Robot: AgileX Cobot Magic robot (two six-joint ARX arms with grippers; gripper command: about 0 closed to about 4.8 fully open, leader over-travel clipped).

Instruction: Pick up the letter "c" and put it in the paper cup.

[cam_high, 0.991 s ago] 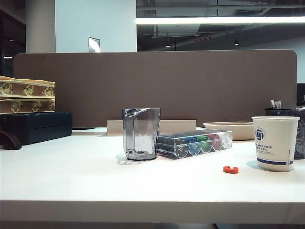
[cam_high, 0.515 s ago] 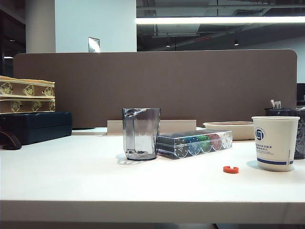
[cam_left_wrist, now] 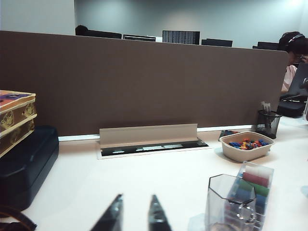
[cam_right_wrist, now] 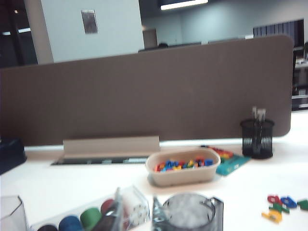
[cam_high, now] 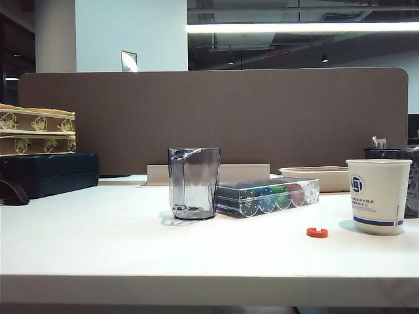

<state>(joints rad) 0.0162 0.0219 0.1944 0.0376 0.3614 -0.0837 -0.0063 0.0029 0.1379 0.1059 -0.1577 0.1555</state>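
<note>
Pre-reach stage. Small red-orange plastic letter "c" (cam_high: 317,232) lies flat on the white desk (cam_high: 98,242), just left of the white paper cup (cam_high: 378,196), untouched. Left gripper (cam_left_wrist: 134,216) jaws slightly apart, empty, above the desk. Right gripper (cam_right_wrist: 137,211) blurred, probably apart. Next: right arm descends over the letter.

A white table (cam_high: 98,242) is carrying a clear grey angular plastic cup (cam_high: 194,182) standing just beside a transparent case of coloured poker chips (cam_high: 267,196). A tiny red-orange plastic letter "c" (cam_high: 317,231) is lying near a white paper cup with a blue emblem (cam_high: 378,195). A beige tray of small coloured pieces (cam_left_wrist: 246,146) and a black mesh pen holder (cam_left_wrist: 267,123) are sitting by the brown partition, while a dark blue case (cam_high: 49,173) is resting at the left.
</note>
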